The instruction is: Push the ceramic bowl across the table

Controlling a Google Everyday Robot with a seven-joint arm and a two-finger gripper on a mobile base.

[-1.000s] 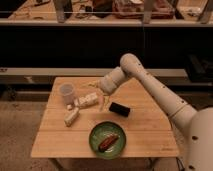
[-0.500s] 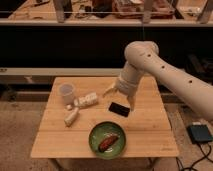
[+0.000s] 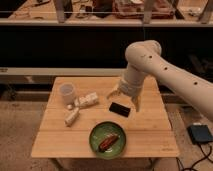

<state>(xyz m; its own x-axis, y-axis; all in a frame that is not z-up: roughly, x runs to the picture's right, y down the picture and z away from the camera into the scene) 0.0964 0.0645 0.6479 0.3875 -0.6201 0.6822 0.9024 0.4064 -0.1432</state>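
The ceramic bowl (image 3: 107, 139) is green and sits near the front edge of the wooden table (image 3: 150, 125), at the middle. A reddish-brown piece of food lies in it. My gripper (image 3: 123, 99) hangs on the white arm (image 3: 165, 70) above the table's back middle, high over a flat black object (image 3: 120, 109). Its fingers (image 3: 136, 103) point down and are spread apart, holding nothing. The gripper is behind the bowl and a little to its right, well apart from it.
A white cup (image 3: 67, 93) stands at the table's left. Two white bottles (image 3: 88, 100) (image 3: 72, 116) lie beside it, with a small white ball (image 3: 69, 106) near the cup. A dark shelf runs behind the table. A black box (image 3: 200, 133) lies on the floor at the right.
The arm has swung to the right and its elbow has risen. The gripper has moved from beside the white bottles to above the black object. The bowl has not moved.
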